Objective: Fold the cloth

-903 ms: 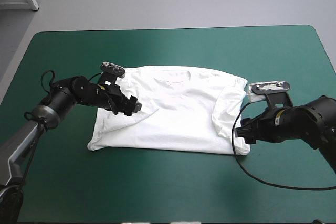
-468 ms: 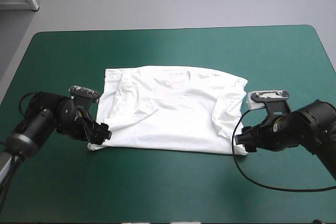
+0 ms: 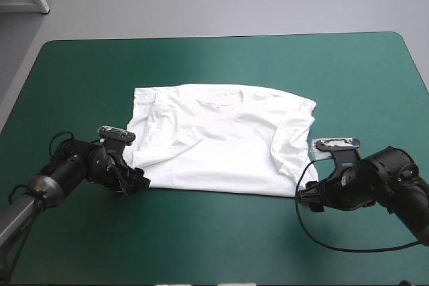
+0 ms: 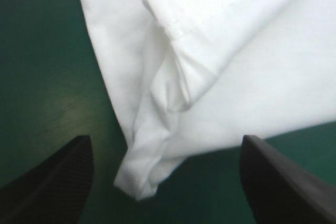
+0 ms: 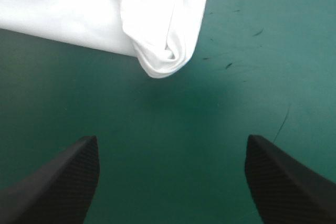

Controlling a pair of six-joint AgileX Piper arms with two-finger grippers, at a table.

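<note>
- Around the T-shirt (image 3: 224, 142): bare teal-green cover (image 3: 214, 65) on every side. Wide margins to the far, left and right table edges, plus a broad clear strip along the near edge.
- Mid-table, spread flat, collar (image 3: 220, 102) toward the far edge, hem toward the near edge.
- White, short-sleeved, lightly wrinkled. Both sleeves folded in over the front: left one (image 3: 171, 145) a slanted flap, right one (image 3: 288, 142) a rumpled band down the right side. Near hem roughly straight.
- Left gripper (image 3: 139, 180) low at the near-left hem corner, fingers (image 4: 52, 182) spread wide. Bunched corner between them, not clamped.
- Right gripper (image 3: 305, 199) low, just off the near-right hem corner, fingers (image 5: 58, 182) spread wide. Rolled corner ahead of the tips, only bare cover between them, no contact visible.
- Versus earlier: left gripper then up over the left sleeve, now down off the shirt at the hem corner. Right gripper shifted slightly toward the near edge. Shirt outline unchanged since just before.
</note>
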